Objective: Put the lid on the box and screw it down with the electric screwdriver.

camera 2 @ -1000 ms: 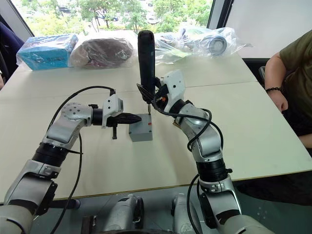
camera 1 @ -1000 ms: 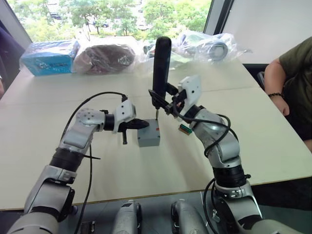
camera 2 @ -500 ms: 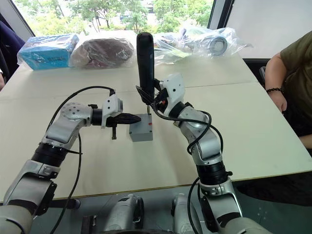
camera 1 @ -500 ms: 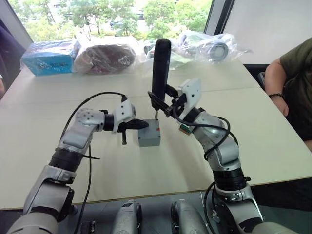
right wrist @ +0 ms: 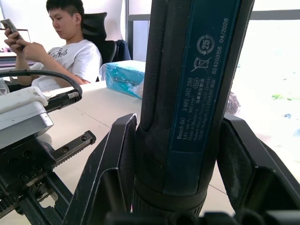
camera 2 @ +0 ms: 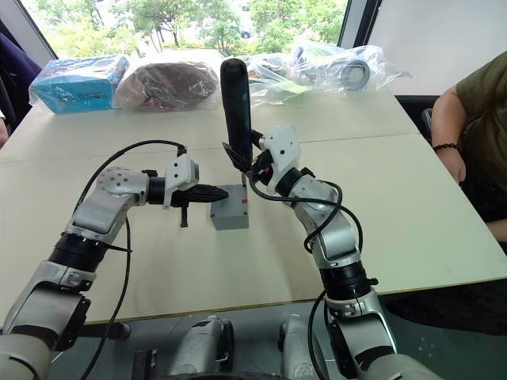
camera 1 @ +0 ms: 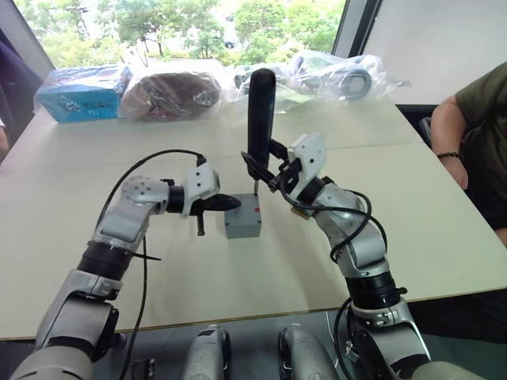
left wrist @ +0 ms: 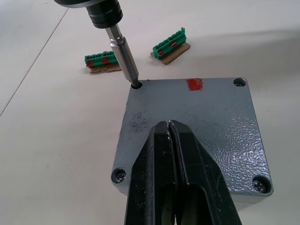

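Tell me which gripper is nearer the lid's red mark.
Left. The left gripper rests shut on the lid just short of the red mark; the right gripper holds the electric screwdriver above it.

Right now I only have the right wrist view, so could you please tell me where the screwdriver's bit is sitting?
Observer: The bit of the electric screwdriver has its tip in one corner hole of the lid.
Operator: Thank you. Are the other corners done?
Observer: Two of the other three corners show a screw head in the hole; I cannot make one out in the third.
Operator: And is the left gripper on the lid?
Observer: The left gripper is shut, with its tips over the middle of the lid; I cannot tell whether they press on it.
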`<action>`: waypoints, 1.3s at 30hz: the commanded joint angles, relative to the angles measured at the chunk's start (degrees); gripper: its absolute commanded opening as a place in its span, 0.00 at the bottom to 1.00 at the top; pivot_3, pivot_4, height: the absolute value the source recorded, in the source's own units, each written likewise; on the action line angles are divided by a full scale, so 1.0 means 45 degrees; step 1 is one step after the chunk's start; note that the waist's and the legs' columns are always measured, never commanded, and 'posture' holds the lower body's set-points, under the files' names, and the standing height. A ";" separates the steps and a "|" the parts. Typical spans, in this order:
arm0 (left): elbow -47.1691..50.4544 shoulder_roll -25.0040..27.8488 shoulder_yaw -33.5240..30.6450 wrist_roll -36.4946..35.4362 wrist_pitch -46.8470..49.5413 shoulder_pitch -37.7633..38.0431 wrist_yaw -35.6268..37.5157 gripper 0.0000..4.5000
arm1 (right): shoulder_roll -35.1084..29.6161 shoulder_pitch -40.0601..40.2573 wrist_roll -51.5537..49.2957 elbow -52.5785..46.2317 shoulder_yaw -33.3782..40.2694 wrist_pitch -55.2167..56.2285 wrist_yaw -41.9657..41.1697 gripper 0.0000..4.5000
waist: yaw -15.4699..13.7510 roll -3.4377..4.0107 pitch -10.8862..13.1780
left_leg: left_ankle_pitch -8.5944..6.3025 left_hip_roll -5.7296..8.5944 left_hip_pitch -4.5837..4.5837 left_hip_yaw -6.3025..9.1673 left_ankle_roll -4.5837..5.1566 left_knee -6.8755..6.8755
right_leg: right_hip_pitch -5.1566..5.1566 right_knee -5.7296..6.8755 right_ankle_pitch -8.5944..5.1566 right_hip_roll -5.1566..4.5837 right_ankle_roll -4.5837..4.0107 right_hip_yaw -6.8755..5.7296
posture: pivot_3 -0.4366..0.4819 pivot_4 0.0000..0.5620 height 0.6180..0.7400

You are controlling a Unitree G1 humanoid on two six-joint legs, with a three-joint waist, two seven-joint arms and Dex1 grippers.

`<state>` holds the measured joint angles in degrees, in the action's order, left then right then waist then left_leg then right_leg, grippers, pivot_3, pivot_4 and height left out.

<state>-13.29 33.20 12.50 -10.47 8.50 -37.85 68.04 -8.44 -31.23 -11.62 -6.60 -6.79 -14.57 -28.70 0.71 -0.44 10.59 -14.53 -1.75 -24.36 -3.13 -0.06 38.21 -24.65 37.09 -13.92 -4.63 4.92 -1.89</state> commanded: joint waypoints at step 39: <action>0.0109 -0.0017 0.0152 0.0788 0.0024 0.0616 0.0258 0.00 | -0.0126 0.1071 0.0677 0.0909 -0.1413 -0.4002 0.0602 0.42 | 0.0032 -0.0164 -0.0560 | -0.0025 -0.0033 0.0442 0.0038 0.0027 -0.0233 | 0.0350 -0.0085 -0.0103 -0.0010 -0.0138 0.0008 | 0.48 0.27 1.00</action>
<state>-13.36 33.10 12.83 -6.91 8.53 -35.40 68.76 -7.85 -29.98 -9.77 -8.18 -9.85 -26.13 -25.11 0.85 -1.18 8.07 -14.65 -1.90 -22.37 -2.96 0.07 37.16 -23.08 36.71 -14.39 -4.67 4.30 -1.86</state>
